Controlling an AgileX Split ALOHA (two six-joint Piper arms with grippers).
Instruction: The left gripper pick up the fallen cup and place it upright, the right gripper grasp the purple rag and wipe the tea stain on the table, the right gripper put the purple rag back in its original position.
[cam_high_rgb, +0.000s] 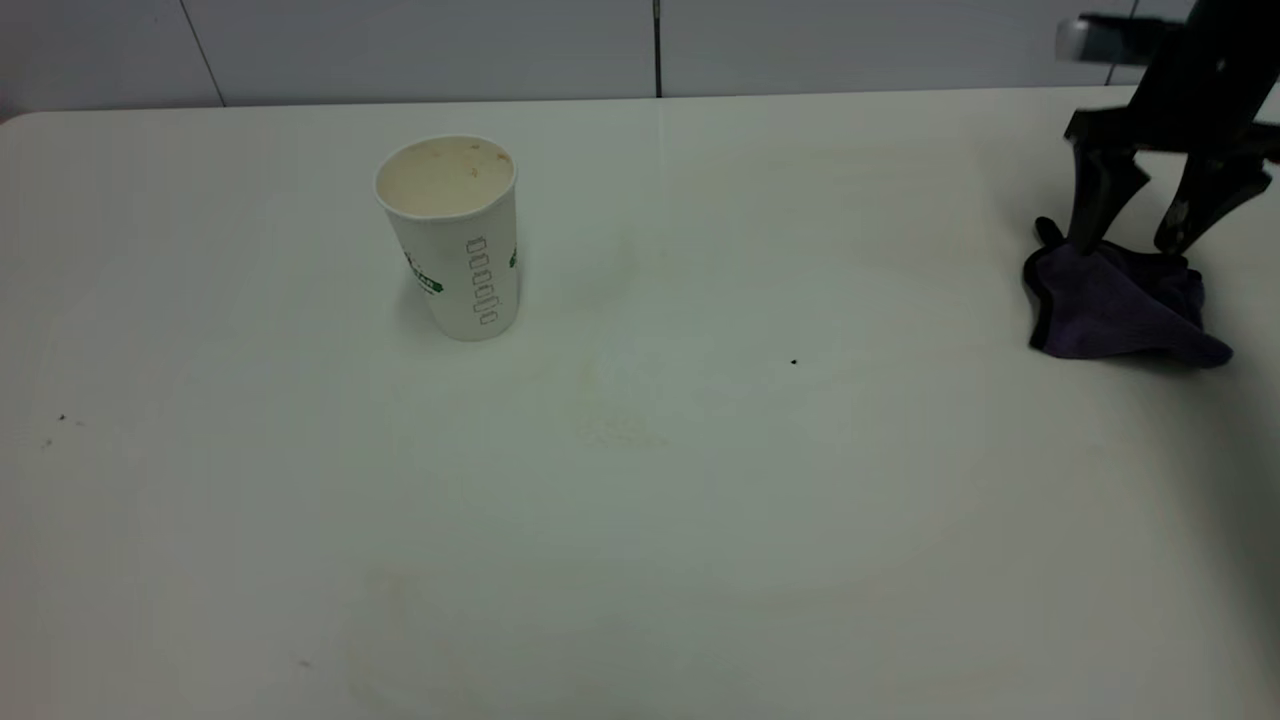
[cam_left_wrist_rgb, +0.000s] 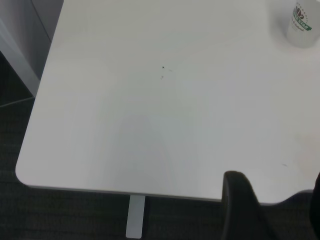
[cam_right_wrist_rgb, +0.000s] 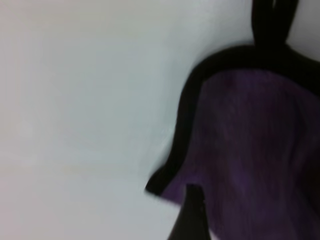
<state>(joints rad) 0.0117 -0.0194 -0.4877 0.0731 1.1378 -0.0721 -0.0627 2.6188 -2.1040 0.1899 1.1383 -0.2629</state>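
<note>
The white paper cup (cam_high_rgb: 455, 235) stands upright on the table (cam_high_rgb: 700, 520), left of centre, its tea-stained inside showing. It also shows in the left wrist view (cam_left_wrist_rgb: 302, 25). No amber puddle shows; only faint pale smears (cam_high_rgb: 610, 430) lie on the table's middle. The purple rag (cam_high_rgb: 1120, 305) lies crumpled at the far right. My right gripper (cam_high_rgb: 1127, 240) is open just above the rag's far edge, fingertips at or near the cloth. In the right wrist view the rag (cam_right_wrist_rgb: 250, 150) fills the space beside one finger (cam_right_wrist_rgb: 192, 215). My left gripper (cam_left_wrist_rgb: 277, 205) is open and empty over the table's near left corner, outside the exterior view.
A tiny black speck (cam_high_rgb: 793, 362) lies right of centre and small specks (cam_high_rgb: 62, 418) lie at the left. The table's rounded corner and edge (cam_left_wrist_rgb: 30, 175) show in the left wrist view, with dark floor below. A grey wall runs behind the table.
</note>
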